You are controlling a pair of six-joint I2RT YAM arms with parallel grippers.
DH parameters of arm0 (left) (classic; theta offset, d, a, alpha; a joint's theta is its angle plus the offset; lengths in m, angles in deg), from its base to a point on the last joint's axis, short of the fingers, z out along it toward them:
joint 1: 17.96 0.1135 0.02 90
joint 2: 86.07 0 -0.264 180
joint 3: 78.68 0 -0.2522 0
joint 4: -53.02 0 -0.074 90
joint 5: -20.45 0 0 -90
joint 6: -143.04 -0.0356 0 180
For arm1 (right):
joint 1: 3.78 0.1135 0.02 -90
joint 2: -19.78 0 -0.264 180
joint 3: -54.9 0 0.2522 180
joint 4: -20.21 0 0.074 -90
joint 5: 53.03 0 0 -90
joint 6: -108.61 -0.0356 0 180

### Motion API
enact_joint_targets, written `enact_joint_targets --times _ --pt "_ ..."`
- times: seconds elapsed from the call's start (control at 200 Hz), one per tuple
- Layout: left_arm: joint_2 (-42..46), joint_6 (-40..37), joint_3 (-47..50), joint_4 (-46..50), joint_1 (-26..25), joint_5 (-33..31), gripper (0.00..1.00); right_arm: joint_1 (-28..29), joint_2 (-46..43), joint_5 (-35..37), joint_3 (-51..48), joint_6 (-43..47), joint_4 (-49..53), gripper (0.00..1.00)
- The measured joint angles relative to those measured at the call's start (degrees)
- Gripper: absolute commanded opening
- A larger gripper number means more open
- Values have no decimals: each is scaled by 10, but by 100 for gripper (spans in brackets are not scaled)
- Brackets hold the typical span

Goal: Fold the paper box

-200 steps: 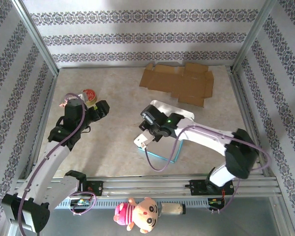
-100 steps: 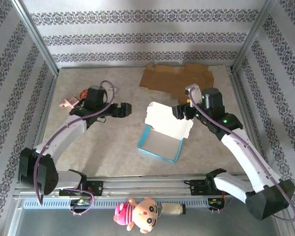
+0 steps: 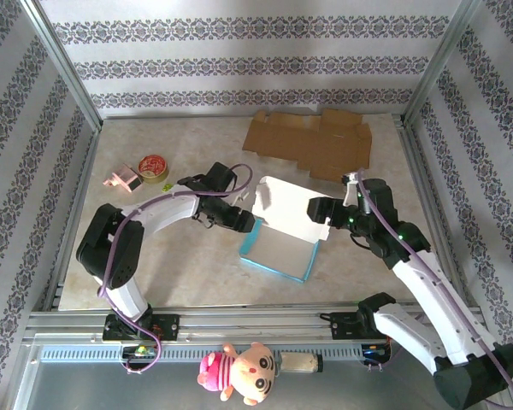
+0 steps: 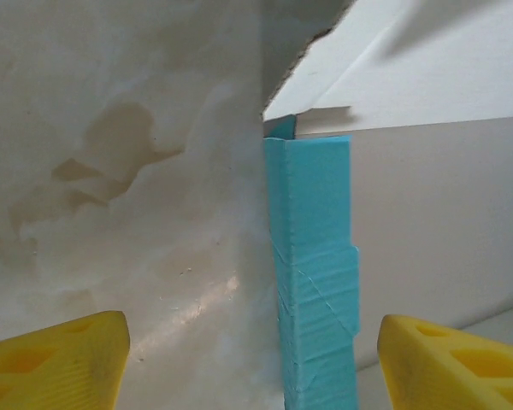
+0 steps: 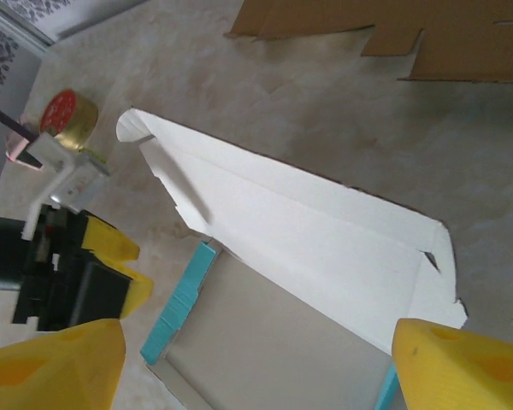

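Paper box (image 3: 282, 253): lying at the middle of the bench (image 3: 179, 265), white lid (image 3: 289, 207) raised.
Left tool (image 3: 242, 221): open, set astride the box's left wall, nothing gripped.
Right tool (image 3: 319, 209): open beside the lid, nothing gripped.

Beige marbled counter (image 3: 188, 256), mottled with darker patches. Walls (image 3: 239, 64) on three sides: white paper with striped bands of grey floral pattern. Aluminium frame posts (image 3: 65, 64) slant up from the back corners. Metal rail (image 3: 256, 323) along near edge. Light soft, even; shadows faint.
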Motion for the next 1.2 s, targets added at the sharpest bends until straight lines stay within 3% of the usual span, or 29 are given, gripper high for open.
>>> enact_joint_targets --times 0.12,0.245,0.575,0.63,0.889,1.064,1.109,1.134,1.179,1.204 --pt "-30 16 0 -4 -14 -1 64 -1 0 0 -1 -7 0 82" --pt "-52 37 0 -11 -26 0 42 -1 0 0 -3 -9 0 82" --pt "-55 51 0 -21 -37 -7 29 -1 -3 0 -6 -11 8 82" --pt "-55 53 0 -21 -42 -19 28 -1 -6 0 -6 -11 9 83" --pt "-57 56 0 -21 -95 -150 0 -1 -17 0 -9 -12 11 83" --pt "-56 60 0 -19 -129 -248 0 -1 -28 0 -20 -12 13 83" --pt "-56 59 0 -17 -138 -275 18 -1 -28 0 -21 -12 13 83" --pt "-56 60 0 -17 -142 -285 21 -1 -28 0 -22 -12 13 84" --pt "-58 61 0 -16 -148 -306 18 -1 -28 -1 -23 -12 13 84" --pt "-60 61 0 -15 -149 -314 11 -1 -28 -1 -23 -11 13 84"
